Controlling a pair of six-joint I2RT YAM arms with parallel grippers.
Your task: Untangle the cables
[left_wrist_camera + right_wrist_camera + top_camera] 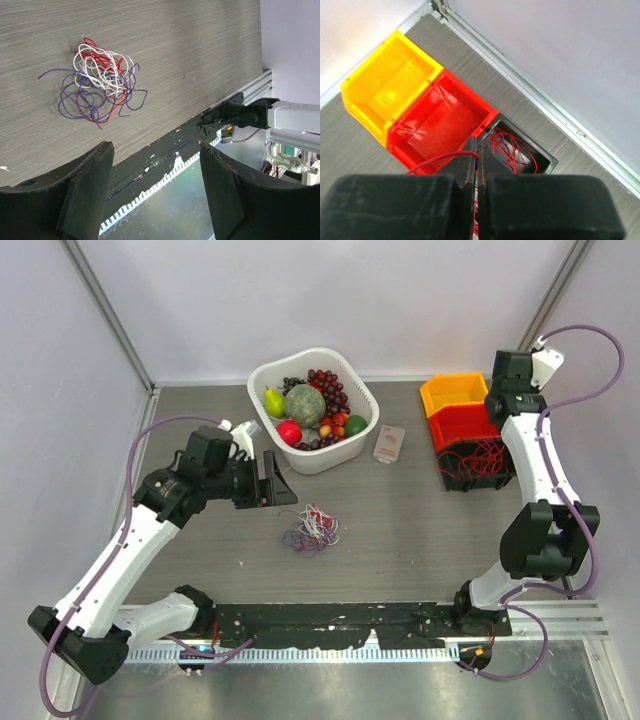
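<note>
The right gripper (pixel 477 150), pinched shut on one red wire (pixel 440 160), hangs over the black bin (pixel 540 155) below, seemingly to drop it, while the left gripper (pixel 157 152), jaws apart, hovers near the tangled cables (pixel 97 82) ahead.

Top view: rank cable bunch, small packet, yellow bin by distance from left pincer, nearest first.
1. Cable bunch, just right of the left pincer, toward the bases.
2. Small packet, farther right, beside the fruit basket.
3. Yellow bin, far right corner.
</note>
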